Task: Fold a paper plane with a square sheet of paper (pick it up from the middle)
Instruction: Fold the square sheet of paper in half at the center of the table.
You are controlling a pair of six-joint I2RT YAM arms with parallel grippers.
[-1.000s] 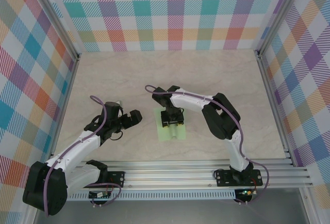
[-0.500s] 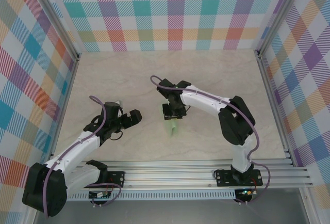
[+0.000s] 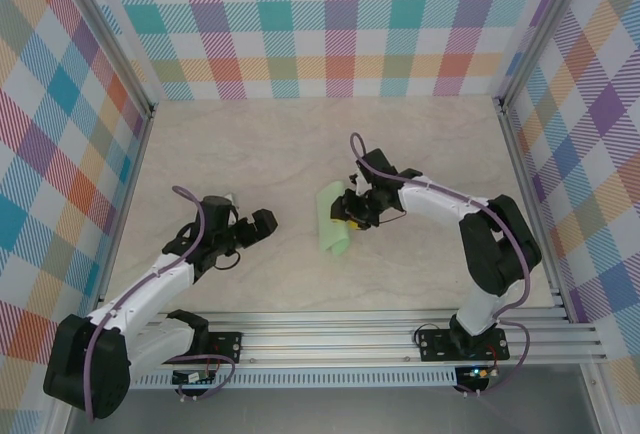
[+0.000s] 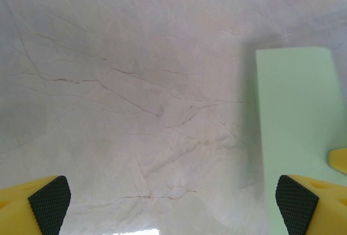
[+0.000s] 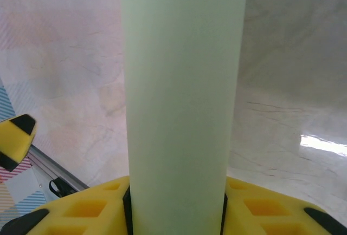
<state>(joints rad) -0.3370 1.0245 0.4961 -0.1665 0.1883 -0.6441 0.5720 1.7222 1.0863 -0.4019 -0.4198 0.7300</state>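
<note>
Right end effector (image 3: 350,210) pinched the folded sheet of paper (image 3: 332,226) at mid-desk (image 3: 420,144); left end effector (image 4: 172,202), to its left, stood spread wide.

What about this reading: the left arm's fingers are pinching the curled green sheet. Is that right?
No, wrong arm. The right arm's fingers are pinching the curled green sheet; the right wrist view shows it clamped between them.

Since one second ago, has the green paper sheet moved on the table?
Yes. The square sheet of paper, pinched in the right gripper, has shifted away from the near rail toward the back wall and looks narrower.
</note>
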